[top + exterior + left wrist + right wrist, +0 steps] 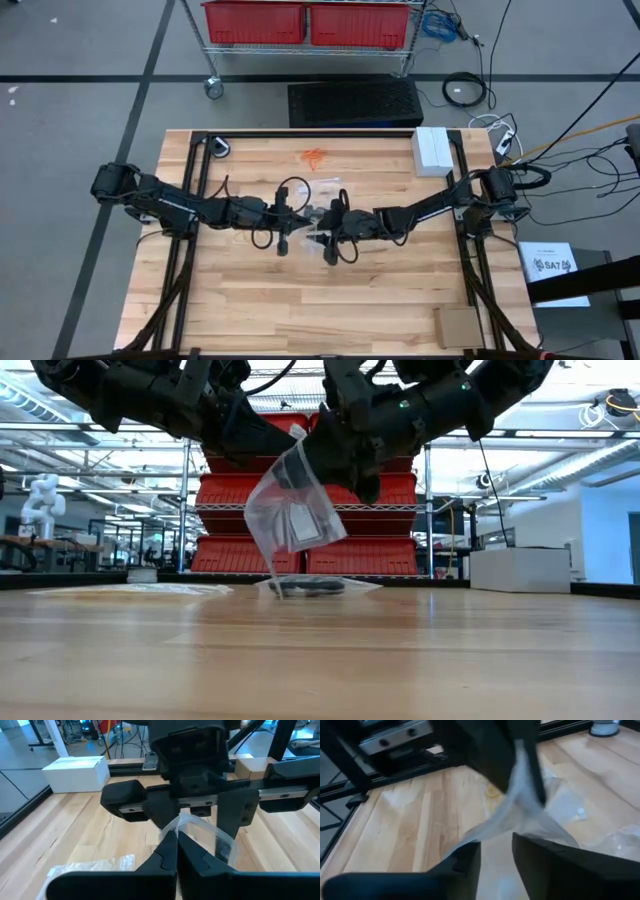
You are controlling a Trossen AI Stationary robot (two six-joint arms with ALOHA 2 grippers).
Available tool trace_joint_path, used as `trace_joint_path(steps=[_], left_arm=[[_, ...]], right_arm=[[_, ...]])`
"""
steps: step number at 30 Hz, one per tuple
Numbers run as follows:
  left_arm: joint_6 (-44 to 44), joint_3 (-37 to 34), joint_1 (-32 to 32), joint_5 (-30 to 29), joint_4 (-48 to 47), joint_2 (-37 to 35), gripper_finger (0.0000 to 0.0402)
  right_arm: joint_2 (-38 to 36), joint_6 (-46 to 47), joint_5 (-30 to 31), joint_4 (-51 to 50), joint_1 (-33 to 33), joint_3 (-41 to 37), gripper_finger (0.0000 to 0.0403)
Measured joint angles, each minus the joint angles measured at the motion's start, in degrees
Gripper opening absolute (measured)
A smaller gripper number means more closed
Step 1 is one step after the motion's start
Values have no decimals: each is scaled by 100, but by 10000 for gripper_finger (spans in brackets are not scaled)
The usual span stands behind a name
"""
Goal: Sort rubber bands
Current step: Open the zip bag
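Hanging above the table (250,300), a clear bag (290,510) is pinched by the closed left gripper (176,837). Right gripper (496,851) fingers are parted around its edge. Orange rubber bands (314,156) lie well apart.

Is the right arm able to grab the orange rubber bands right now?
Probably not yet. The right gripper sits at the clear bag that the left gripper pinches up. The orange rubber bands lie apart with another clear bag between.
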Motion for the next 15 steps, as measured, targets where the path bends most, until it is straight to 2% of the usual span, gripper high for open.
trace_joint_path(steps=[3, 7, 10, 15], left_arm=[[2, 0, -1, -122, -2, 0, 0], [13, 0, -1, -251, -1, 0, 0], [13, 0, -2, -263, 12, 0, 0], [-128, 0, -60, -261, 260, 0, 0]], right_arm=[[19, 49, 7, 55, -30, 0, 127], [19, 59, -45, 25, -1, 0, 121], [6, 55, -285, -271, 73, 0, 92], [4, 42, -297, -349, 110, 0, 18]])
